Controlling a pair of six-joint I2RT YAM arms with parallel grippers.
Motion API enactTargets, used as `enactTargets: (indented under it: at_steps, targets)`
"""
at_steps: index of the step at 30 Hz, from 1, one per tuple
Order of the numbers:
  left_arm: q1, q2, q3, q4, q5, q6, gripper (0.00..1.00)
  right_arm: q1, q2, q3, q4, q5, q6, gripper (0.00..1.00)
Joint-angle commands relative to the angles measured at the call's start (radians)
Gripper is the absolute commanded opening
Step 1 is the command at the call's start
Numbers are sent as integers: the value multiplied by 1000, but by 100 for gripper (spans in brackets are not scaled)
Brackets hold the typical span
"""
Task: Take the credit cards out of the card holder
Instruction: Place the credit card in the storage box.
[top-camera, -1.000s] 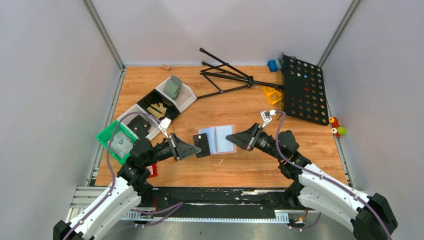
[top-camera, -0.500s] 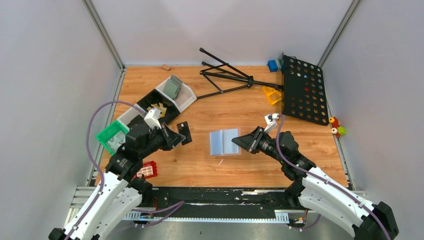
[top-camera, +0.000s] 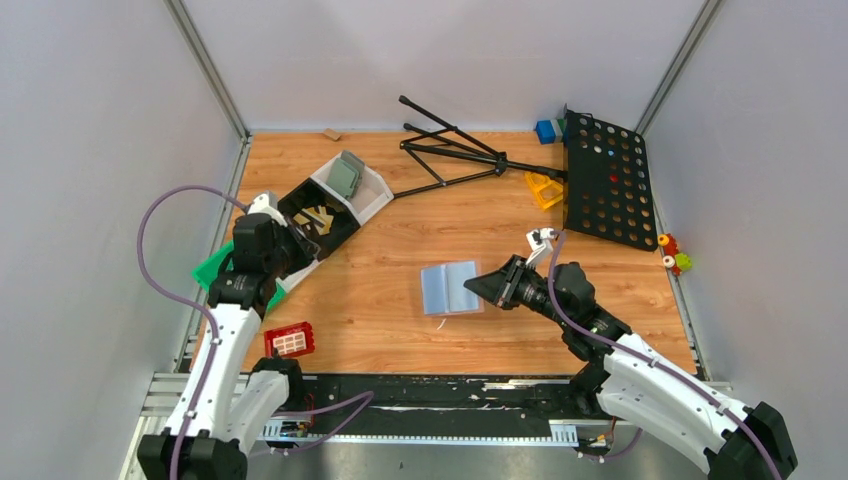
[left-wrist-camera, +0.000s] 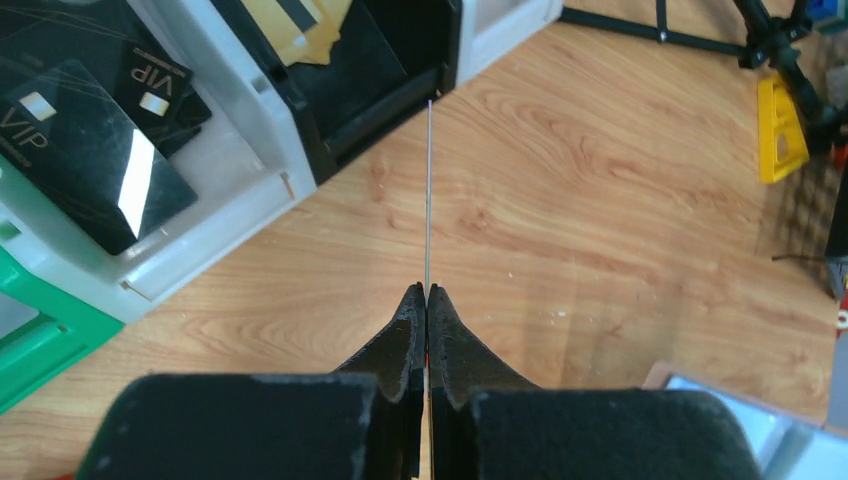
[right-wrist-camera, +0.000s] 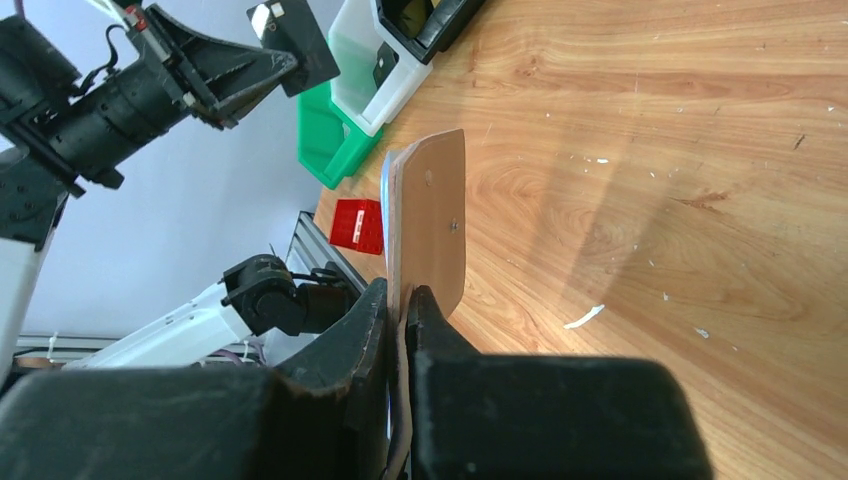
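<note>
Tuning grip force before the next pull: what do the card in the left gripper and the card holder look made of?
The credit card in the left gripper: likely stiff plastic; edge-on it shows as a thin, straight line, sheen unclear. The card holder in the right gripper: matte salmon-tan back with no glare, so probably faux leather or soft plastic; cannot tell which.

Left arm bent upright at left side. Left gripper (left-wrist-camera: 427, 292) pinched on a thin edge-on sheet, probably a credit card (left-wrist-camera: 429, 190). Right arm stretched low, forward-left; right gripper (right-wrist-camera: 403, 295) clamped on card holder (right-wrist-camera: 432, 220).
</note>
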Motion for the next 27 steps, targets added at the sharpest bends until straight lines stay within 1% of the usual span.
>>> enactTargets:
  at_steps: [1,6,9,11,16,19,24,27]
  targets:
    - [102,64,5,128,99,6,0,-4,-2,48,21,-26,-35,0]
    - [158,141,-12,217,81,-14,0,-3,12,65,17,-55,-49,0]
    - [191,171,-3,211,24,-15,0,-4,22,77,9,-70,-55,0]
    - [222,190,-2,210,18,-16,0,-4,24,80,9,-74,-57,0]
    - [303,239,1,223,35,-16,0,-4,22,76,2,-76,-60,0]
    - [354,282,0,248,71,-18,0,-3,17,70,-1,-76,-60,0]
    - [395,364,-15,329,120,-41,0,-5,14,62,5,-76,-55,0]
    - [400,415,-9,352,104,-45,0,-5,23,68,10,-81,-56,0]
